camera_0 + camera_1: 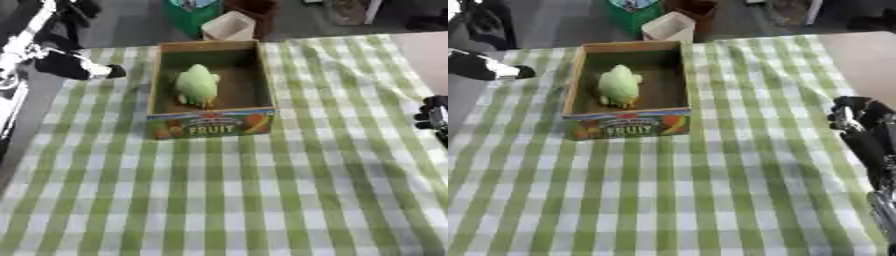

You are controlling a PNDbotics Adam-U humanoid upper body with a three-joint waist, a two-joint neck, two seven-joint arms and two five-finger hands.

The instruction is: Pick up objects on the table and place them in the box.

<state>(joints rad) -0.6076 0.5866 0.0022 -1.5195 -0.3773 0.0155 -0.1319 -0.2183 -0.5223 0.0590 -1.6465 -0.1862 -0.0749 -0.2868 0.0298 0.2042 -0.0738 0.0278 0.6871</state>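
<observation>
A cardboard box with a "FRUIT" label on its front stands at the far middle of the table. Inside it lies a pale green plush toy. My left hand hangs blurred to the left of the box, apart from it, above the table's left edge. My right hand is low at the right edge of the table, far from the box, its fingers curled with nothing in them.
A green and white checked cloth covers the table. Beyond the far edge stand a green bin, a beige container and a brown one. Bare table surface shows at the far right.
</observation>
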